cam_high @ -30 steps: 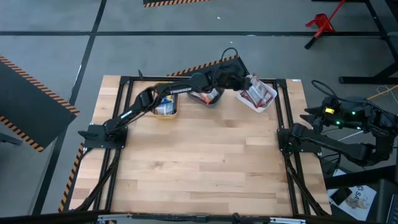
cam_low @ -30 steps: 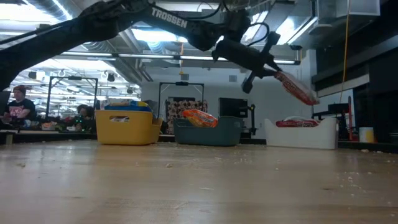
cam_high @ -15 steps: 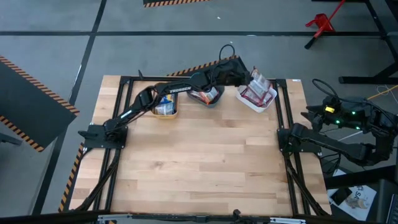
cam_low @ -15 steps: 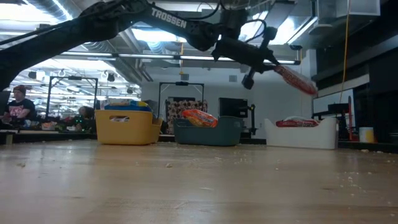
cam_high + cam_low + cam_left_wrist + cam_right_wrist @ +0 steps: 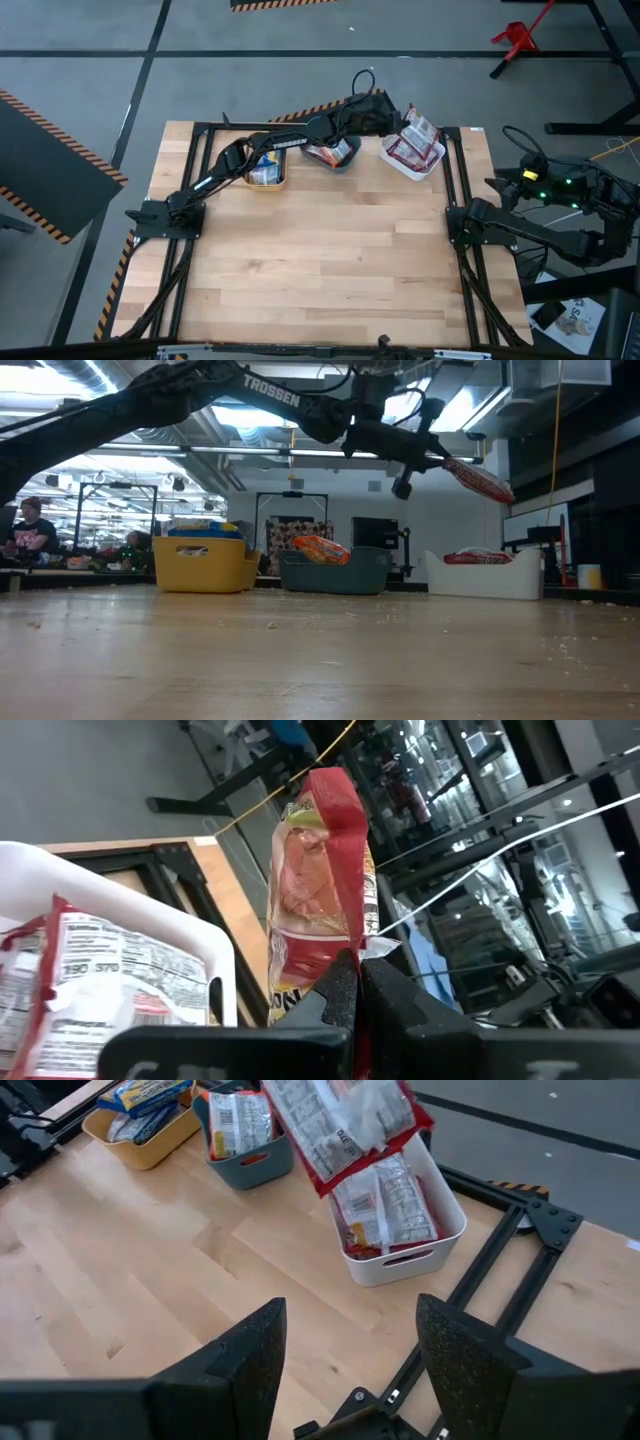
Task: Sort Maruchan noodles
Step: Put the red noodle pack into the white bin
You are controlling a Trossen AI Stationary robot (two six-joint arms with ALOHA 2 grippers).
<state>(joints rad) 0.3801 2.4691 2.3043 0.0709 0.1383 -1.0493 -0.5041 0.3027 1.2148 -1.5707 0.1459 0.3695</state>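
My left gripper [image 5: 437, 457] reaches level over the table's far side, shut on a dark red-and-white noodle packet [image 5: 480, 480], which hangs above the white bin [image 5: 412, 158]. That bin holds more red packets [image 5: 385, 1205]. Orange packets [image 5: 320, 548] lie in the teal bin [image 5: 330, 156], and blue-and-yellow ones [image 5: 150, 1095] in the yellow bin [image 5: 265, 172]. My right gripper [image 5: 350, 1370] waits open by the table's right edge, holding nothing. My left gripper pinches the red packet by one end [image 5: 343, 948] between its two fingers [image 5: 340, 982]. The fingers come level from the table's left. The packet [image 5: 320, 870] sticks out beyond the fingertips, its free end drooping slightly, lifted clear above the white bin [image 5: 150, 910].
The three bins stand in a row along the table's far edge. A black metal frame [image 5: 455, 190] borders the wooden tabletop [image 5: 320, 260]. People sit in the room beyond the table [image 5: 25, 525].
My left gripper has tipped up from a downward slant to about level and rolled a little. The red packet, still held, has risen with it and swung slightly toward the table's far edge above the white bin.
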